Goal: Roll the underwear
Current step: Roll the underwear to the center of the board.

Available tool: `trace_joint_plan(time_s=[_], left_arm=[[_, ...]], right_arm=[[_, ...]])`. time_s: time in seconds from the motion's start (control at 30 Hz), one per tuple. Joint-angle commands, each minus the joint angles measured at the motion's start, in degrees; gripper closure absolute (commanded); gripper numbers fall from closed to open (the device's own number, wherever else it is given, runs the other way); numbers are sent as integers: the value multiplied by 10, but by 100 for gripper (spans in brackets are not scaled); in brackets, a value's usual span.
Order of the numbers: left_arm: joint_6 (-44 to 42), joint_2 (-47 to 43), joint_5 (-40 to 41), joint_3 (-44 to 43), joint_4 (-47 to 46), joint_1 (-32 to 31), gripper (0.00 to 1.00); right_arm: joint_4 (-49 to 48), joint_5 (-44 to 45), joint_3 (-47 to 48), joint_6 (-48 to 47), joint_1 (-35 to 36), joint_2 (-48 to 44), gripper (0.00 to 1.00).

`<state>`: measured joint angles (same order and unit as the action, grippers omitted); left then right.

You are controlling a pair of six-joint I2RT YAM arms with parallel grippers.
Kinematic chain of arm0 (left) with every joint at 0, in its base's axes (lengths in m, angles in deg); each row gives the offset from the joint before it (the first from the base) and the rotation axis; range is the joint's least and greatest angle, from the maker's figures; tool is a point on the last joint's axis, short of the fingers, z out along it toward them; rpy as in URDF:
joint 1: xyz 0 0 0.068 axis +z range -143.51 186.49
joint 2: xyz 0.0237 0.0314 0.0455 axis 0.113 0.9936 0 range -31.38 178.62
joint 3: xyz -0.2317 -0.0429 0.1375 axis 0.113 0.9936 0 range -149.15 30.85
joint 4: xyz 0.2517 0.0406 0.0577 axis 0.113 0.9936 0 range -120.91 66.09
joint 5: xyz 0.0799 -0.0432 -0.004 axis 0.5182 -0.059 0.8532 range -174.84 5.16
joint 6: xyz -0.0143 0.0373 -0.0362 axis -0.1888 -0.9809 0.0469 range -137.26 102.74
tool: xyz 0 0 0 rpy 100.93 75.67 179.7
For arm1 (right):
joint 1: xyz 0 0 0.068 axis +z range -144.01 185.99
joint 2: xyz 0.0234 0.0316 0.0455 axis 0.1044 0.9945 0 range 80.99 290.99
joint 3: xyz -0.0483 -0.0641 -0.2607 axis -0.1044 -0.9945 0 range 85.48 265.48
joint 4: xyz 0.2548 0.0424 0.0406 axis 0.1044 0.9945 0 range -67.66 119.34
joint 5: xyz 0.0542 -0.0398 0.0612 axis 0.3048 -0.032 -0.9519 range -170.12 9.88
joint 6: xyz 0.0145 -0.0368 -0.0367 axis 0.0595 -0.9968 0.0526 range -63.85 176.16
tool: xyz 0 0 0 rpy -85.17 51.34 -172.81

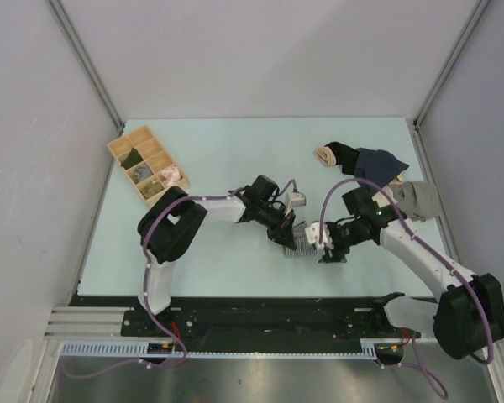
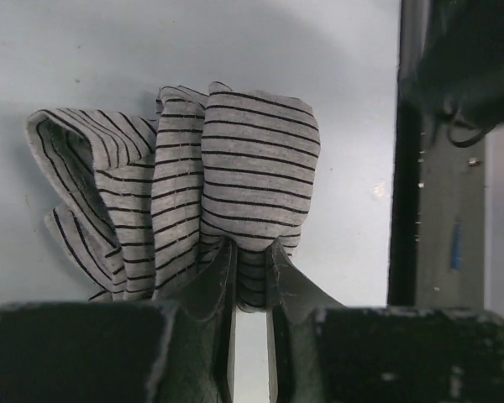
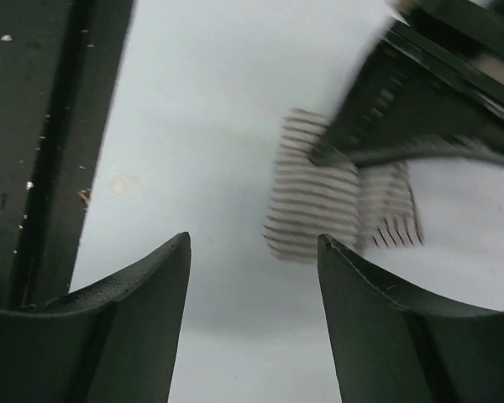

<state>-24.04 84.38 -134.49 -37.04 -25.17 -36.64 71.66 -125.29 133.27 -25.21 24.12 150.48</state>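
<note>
We see the underwear [image 2: 235, 168] bunched in upright folds on the bench [image 1: 227, 151], a little nearer than the middle, with our left gripper [image 2: 252, 252] pinched almost shut on its left edge. Our right gripper [image 3: 254, 243] hangs wide open and empty just right of it. A tray [image 1: 147, 164] sits at the far left, other clothes [image 1: 386, 168] at the far right.

No writing, label, brand or number can be read in any view. The nearest thing to one is a small blue mark [image 2: 458, 243] on the grey rail [image 2: 454, 319] beside the table [image 2: 353, 126] in the left wrist view, and it is too blurred to make out.
</note>
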Motion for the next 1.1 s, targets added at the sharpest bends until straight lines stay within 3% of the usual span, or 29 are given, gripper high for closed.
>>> trace_joint_plan(time_s=[0.0, 0.27, 0.4, 0.47, 0.6, 0.8, 0.83, 0.9, 1.07], left_arm=[[-8, 95, 8, 20, 125, 13, 87], [25, 112, -6, 24, 92, 41, 83], [41, 104, -5, 27, 66, 46, 79], [65, 62, 14, 50, 30, 49, 72], [107, -100, 96, 174, -160, 51, 55], [52, -328, 183, 334, -330, 33, 39], [29, -341, 191, 347, -338, 28, 34], [17, -353, 182, 361, -339, 20, 33], [64, -316, 148, 359, -352, 20, 29]], right_arm=[[-127, 80, -46, 10, 80, -24, 34], [-234, 187, -78, 26, 155, 55, 34], [-259, 227, -90, 37, 172, 96, 39], [-256, 232, -90, 44, 172, 109, 48], [-229, 200, -82, 59, 161, 122, 70], [-70, 53, 40, 81, 90, 193, 76], [-16, 35, 58, 81, 78, 209, 76], [32, -10, 112, 78, 67, 244, 77], [162, -73, 194, 64, 42, 362, 78]])
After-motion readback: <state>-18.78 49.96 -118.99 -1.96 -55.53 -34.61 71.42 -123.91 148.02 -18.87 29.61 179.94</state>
